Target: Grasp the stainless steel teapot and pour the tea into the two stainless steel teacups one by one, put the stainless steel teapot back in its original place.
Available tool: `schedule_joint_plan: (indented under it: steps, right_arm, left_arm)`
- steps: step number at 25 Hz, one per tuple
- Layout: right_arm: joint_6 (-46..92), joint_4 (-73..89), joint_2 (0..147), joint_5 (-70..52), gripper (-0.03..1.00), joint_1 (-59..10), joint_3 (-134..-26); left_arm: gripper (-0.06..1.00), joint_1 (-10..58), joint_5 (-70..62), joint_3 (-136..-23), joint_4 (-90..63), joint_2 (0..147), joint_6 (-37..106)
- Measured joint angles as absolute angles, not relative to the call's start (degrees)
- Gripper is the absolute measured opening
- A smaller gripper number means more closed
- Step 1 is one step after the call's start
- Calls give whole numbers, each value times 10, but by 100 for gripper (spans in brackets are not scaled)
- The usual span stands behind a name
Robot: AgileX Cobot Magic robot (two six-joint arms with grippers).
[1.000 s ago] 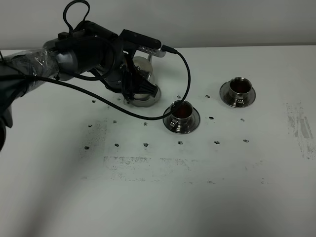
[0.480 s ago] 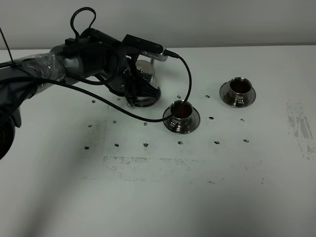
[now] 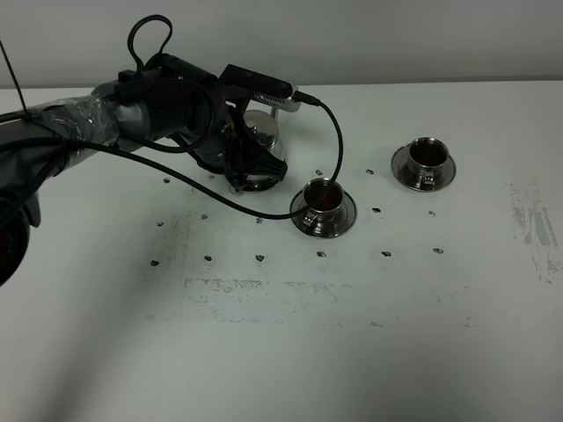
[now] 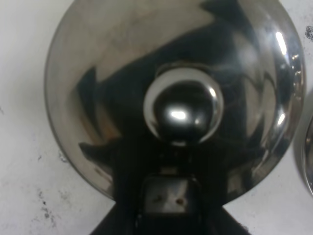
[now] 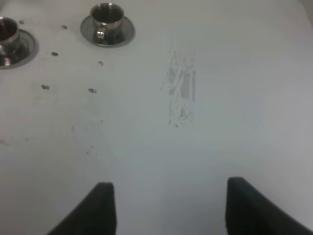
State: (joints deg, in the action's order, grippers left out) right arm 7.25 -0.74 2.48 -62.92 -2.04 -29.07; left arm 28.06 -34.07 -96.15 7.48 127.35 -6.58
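The stainless steel teapot [image 3: 262,134] stands upright over its round steel coaster [image 3: 262,183] at the back left; whether it rests on the coaster I cannot tell. My left gripper [image 3: 239,167] is shut on the teapot's handle side. In the left wrist view the lid and knob [image 4: 183,105] fill the picture, with the gripper [image 4: 166,198] at the pot's edge. Two steel teacups on saucers hold reddish-brown tea: the near one [image 3: 324,202] and the far right one [image 3: 425,158]. They also show in the right wrist view [image 5: 106,17] [image 5: 7,32]. My right gripper [image 5: 166,210] is open and empty over the bare table.
A black cable [image 3: 334,141] loops from the left arm down beside the near cup. Small dark spots and scuff marks [image 3: 537,224] dot the white table. The table's far edge runs along the wall behind the teapot.
The left arm has shifted slightly right and lowered the teapot toward the coaster. The cups and the right gripper have not moved.
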Motion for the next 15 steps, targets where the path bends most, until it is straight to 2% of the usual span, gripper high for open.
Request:
schedule_joint_plan:
  steps: [15]
  right_arm:
    - [72, -7, 25, -629, 50, -20, -291]
  left_arm:
    - [19, 281, -345, -961, 74, 1274, -65]
